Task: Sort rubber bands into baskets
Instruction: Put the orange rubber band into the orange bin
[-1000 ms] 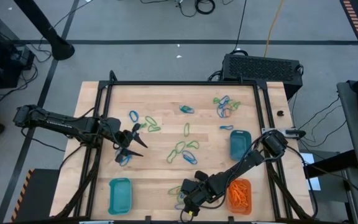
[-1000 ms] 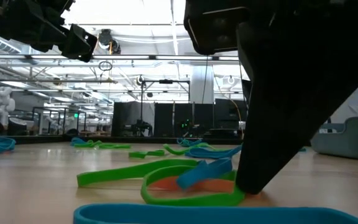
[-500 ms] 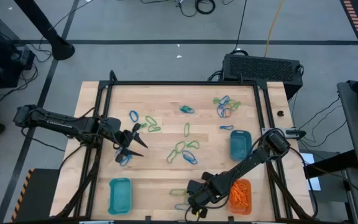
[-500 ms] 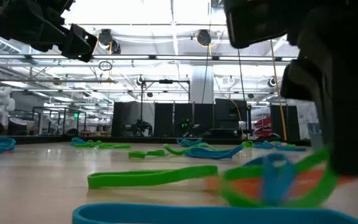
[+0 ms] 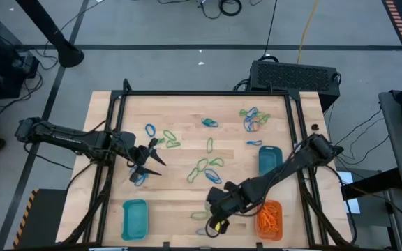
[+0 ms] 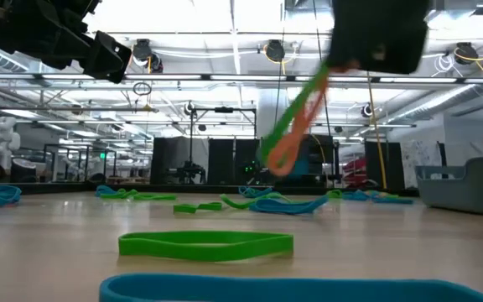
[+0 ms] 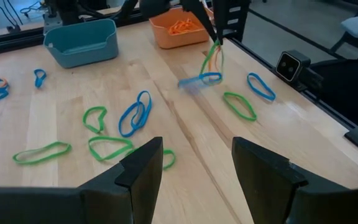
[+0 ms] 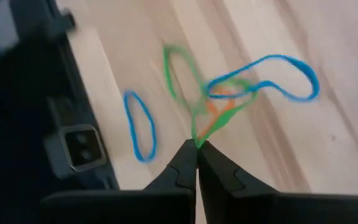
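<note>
So, going left to right: the left gripper point(image 5: 147, 161) hangs over the left-middle of the light wooden table point(image 5: 187, 104) with its dark fingers spread wide and nothing between them, right above a small blue rubber band point(image 5: 139, 178). It hasn't budged over the last second. Near the front-left corner sits one empty teal-blue plastic basket point(image 5: 135, 217).

The change is all on the right arm. A second ago the right gripper point(image 5: 213, 215) was down on a tangle at the front edge; now its fingers are pressed together on a thin green loop and an orange loop point(image 6: 292, 126), and it has lifted them clear of the wood. A blue loop point(image 8: 272, 78) dangles in the same clump, so my guess is it grabbed more colours than one basket wants. A flat green rubber band point(image 6: 205, 245) got left behind on the table.

The orange plastic basket point(image 5: 269, 217), already holding orange bands, is just to the right of that gripper, with the second teal-blue basket point(image 5: 269, 161) behind it. Open wood between gripper and orange basket looks clear, but the black frame rail point(image 5: 297, 174) and front edge are close, so not much room to swing.
</note>
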Robot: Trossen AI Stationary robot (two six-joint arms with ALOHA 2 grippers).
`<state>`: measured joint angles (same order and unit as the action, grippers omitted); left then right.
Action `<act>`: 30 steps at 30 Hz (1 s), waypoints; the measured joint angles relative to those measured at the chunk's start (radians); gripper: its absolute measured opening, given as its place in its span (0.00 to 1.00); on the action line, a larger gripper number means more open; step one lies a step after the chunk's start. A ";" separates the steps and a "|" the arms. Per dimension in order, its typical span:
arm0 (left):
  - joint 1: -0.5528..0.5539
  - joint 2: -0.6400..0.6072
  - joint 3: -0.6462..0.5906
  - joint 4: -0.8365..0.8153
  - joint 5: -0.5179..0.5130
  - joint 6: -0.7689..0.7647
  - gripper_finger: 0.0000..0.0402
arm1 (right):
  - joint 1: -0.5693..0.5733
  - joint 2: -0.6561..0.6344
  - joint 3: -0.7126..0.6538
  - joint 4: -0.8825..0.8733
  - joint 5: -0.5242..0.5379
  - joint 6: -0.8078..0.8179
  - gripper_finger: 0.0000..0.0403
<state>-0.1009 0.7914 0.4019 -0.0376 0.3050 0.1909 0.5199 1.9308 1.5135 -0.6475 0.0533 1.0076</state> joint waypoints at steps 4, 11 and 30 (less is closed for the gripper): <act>0.000 0.000 0.000 0.000 0.000 -0.001 0.50 | -0.024 -0.010 0.000 0.085 -0.001 0.029 0.02; 0.000 0.000 0.000 -0.009 0.000 -0.002 0.50 | -0.057 -0.010 0.000 0.106 -0.112 0.184 0.06; 0.000 0.000 0.000 -0.016 0.000 -0.002 0.50 | -0.014 0.013 0.002 0.025 -0.091 0.092 0.40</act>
<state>-0.1009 0.7918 0.4019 -0.0540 0.3050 0.1894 0.5061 1.9436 1.5157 -0.6223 -0.0380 1.0998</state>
